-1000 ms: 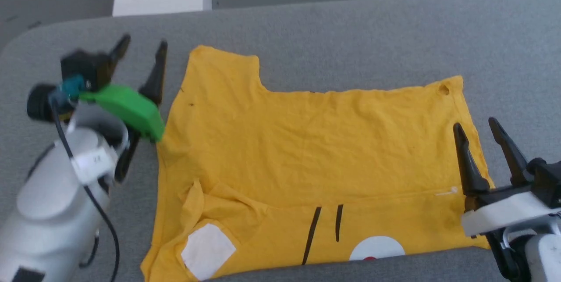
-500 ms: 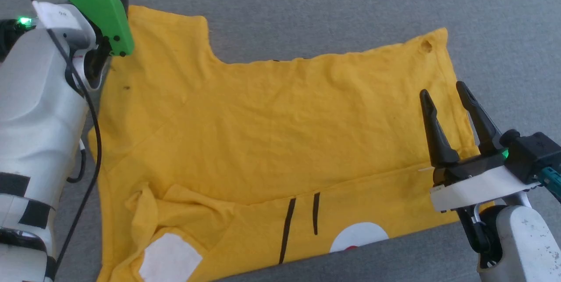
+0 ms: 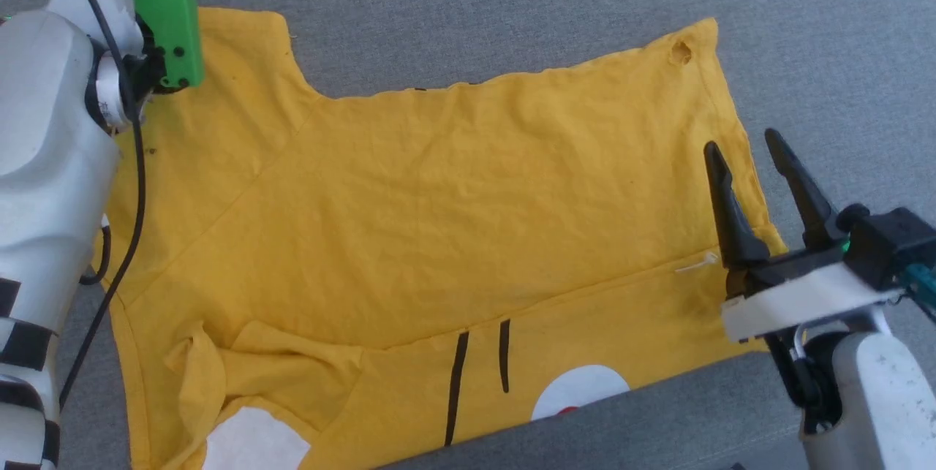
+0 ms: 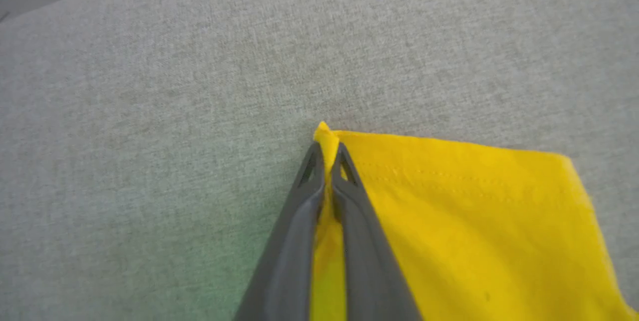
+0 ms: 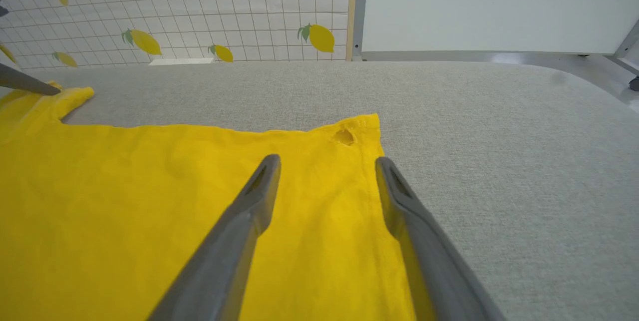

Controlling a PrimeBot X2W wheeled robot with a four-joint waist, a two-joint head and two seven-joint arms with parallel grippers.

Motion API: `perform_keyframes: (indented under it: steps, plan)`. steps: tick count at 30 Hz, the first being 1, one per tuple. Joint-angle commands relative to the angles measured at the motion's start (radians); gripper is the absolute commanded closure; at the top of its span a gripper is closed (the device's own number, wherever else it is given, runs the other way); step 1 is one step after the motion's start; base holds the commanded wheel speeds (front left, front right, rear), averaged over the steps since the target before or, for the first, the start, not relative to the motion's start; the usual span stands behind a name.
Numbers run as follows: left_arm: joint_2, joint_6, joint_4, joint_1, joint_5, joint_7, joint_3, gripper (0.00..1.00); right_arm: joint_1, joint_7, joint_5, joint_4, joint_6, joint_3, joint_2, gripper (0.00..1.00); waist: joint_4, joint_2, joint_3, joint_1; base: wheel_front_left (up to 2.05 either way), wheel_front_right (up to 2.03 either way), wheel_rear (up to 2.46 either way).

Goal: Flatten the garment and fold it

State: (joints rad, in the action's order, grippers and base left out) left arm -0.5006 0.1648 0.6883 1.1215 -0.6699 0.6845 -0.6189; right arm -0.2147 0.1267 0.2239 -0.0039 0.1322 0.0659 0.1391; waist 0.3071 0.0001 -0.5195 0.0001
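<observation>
The mustard-yellow garment (image 3: pixel 439 199) lies spread on the grey table, its near part folded up so that black lines (image 3: pixel 457 382) and white patches show. In the left wrist view my left gripper (image 4: pixel 327 154) is shut on the far sleeve corner of the garment (image 4: pixel 449 201), cloth pinched between the fingers. The head view shows that arm's green bracket (image 3: pixel 157 9) over the same sleeve, covering the fingers. My right gripper (image 3: pixel 743 142) stands open over the right-hand hem. In the right wrist view the right gripper (image 5: pixel 328 160) straddles the edge of the garment (image 5: pixel 150 186) near a small hole (image 5: pixel 344 136).
The grey padded table (image 3: pixel 512 9) stretches beyond the garment on the far and right sides. Behind it stand a gridded wall with lemon prints (image 5: pixel 174 11) and a white panel (image 5: pixel 499 6). The table's rounded far corner (image 5: pixel 574 76) lies to the right.
My left arm reached to the far sleeve corner and its fingers shut on the cloth. The head camera tilted down, shifting the whole picture. The right gripper stays open by the hem.
</observation>
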Motion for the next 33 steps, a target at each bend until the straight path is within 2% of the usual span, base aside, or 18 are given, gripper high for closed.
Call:
perform_keyframes:
  steps: [1, 7, 12, 17, 22, 23, 24, 25, 26, 29, 32, 33]
  plan:
    - [-0.006, 0.006, 0.008, -0.056, -0.012, 0.027, -0.013, 1.00, -0.045, -0.017, -0.009, 0.004, -0.002, -0.005, 0.005, 0.00, -0.003, -0.0001, 0.000, -0.0001, 0.00, 0.00, 0.00]
    - [-0.023, 0.007, -0.071, -0.072, -0.033, 0.057, -0.007, 1.00, -0.244, -0.204, -0.012, 0.102, -0.002, -0.053, 0.016, 0.00, -0.017, -0.0001, -0.001, -0.0001, 0.00, 0.00, 0.00]
    - [-0.027, 0.006, -0.126, -0.075, -0.040, 0.071, -0.010, 1.00, -0.445, -0.449, -0.025, 0.296, -0.002, -0.116, 0.000, 0.00, -0.039, -0.0001, -0.008, -0.0001, 0.00, 0.00, 0.00]
    - [-0.026, 0.001, -0.164, -0.072, -0.044, 0.083, -0.017, 1.00, -0.589, -0.638, -0.068, 0.471, -0.002, -0.164, -0.016, 0.00, -0.065, -0.0001, -0.027, -0.0001, 0.00, 0.00, 0.00]
    - [-0.025, -0.002, -0.183, -0.070, -0.049, 0.079, -0.017, 1.00, -0.671, -0.796, -0.126, 0.586, -0.002, -0.196, -0.030, 0.00, -0.082, -0.0001, -0.042, -0.0001, 0.00, 0.00, 0.00]
    - [-0.025, -0.004, -0.185, -0.070, -0.051, 0.077, -0.017, 1.00, -0.681, -0.835, -0.144, 0.606, -0.002, -0.203, -0.031, 0.43, -0.084, -0.0001, -0.044, -0.0001, 0.00, 0.00, 0.00]
    - [-0.025, -0.006, -0.186, -0.070, -0.052, 0.075, -0.016, 1.00, -0.688, -0.867, -0.158, 0.619, -0.002, -0.206, -0.033, 0.62, -0.085, -0.0001, -0.045, -0.0001, 0.00, 0.00, 0.00]
    - [-0.025, -0.008, -0.187, -0.071, -0.055, 0.070, -0.015, 1.00, -0.694, -0.901, -0.172, 0.627, -0.002, -0.216, -0.038, 0.90, -0.086, -0.0001, -0.044, -0.0001, 0.00, 0.00, 0.00]
    - [-0.025, -0.011, -0.188, -0.072, -0.056, 0.065, -0.014, 1.00, -0.697, -0.920, -0.185, 0.627, -0.002, -0.222, -0.041, 1.00, -0.087, -0.0001, -0.044, -0.0001, 0.00, 0.00, 0.00]
    - [-0.025, -0.021, -0.193, -0.078, -0.053, 0.039, -0.016, 1.00, -0.693, -0.961, -0.220, 0.610, -0.002, -0.245, -0.052, 1.00, -0.090, -0.0001, -0.034, -0.0001, 0.00, 0.00, 0.00]
    - [-0.032, -0.032, -0.209, -0.088, -0.041, -0.029, -0.011, 1.00, -0.673, -0.929, -0.222, 0.569, -0.002, -0.246, -0.063, 1.00, -0.093, -0.0001, -0.012, -0.0001, 0.00, 0.00, 0.00]
    - [-0.040, -0.041, -0.236, -0.120, -0.024, -0.156, 0.005, 1.00, -0.634, -0.838, -0.187, 0.519, -0.002, -0.228, -0.068, 1.00, -0.101, -0.0001, 0.024, -0.0001, 0.00, 0.00, 0.00]
